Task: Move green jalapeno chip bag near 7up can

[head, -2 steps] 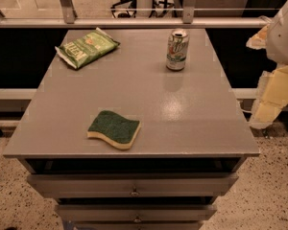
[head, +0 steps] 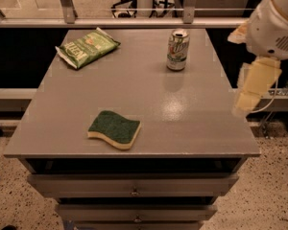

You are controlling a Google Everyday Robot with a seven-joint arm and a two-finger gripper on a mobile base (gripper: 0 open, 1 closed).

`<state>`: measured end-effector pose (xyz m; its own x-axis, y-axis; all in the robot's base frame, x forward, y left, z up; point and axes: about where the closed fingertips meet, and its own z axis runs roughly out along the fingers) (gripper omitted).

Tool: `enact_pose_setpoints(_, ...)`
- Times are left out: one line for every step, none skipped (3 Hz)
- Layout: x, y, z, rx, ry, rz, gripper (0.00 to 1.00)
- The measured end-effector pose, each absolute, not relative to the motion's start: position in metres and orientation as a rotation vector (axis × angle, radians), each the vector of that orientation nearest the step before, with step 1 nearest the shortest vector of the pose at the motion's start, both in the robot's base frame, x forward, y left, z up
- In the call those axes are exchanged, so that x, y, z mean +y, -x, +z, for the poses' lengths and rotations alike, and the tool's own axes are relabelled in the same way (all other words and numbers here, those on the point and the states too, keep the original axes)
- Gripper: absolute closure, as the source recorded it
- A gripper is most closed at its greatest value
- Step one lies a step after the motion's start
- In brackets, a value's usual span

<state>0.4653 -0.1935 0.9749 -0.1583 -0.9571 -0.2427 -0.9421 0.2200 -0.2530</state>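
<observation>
Off the table's (head: 197, 123) right edge, gripper (head: 252, 87) hanging beside it; fully open.
Far-left corner: green jalapeno chip bag (head: 88, 47) lying flat, 7up can (head: 177, 50) standing upright far-right, well apart.

The green jalapeno chip bag (head: 88, 47) lies flat near the far left corner of the grey table (head: 197, 128), well apart from the 7up can (head: 177, 50), which stands upright toward the far right of the same top. A dark-green-and-yellow wavy sponge (head: 114, 129) lies near the front edge, left of centre, above a stack of drawers (head: 133, 186) in the table's front. The gripper (head: 249, 90) hangs pale and cream-coloured off the table's right edge beneath the arm's white housing (head: 273, 25), in the air and touching nothing, nearer to the can than to the bag.
</observation>
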Motion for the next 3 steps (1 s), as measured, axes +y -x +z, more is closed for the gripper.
enact_pose_setpoints(-0.148, -0.509, 0.97, 2.037, 1.829, -0.001, 0.0)
enact_pose_setpoints(-0.087, -0.552, 0.976, 1.915, 1.867, 0.055, 0.0)
enact_pose_setpoints(-0.087, -0.552, 0.976, 1.913, 1.867, 0.056, 0.0)
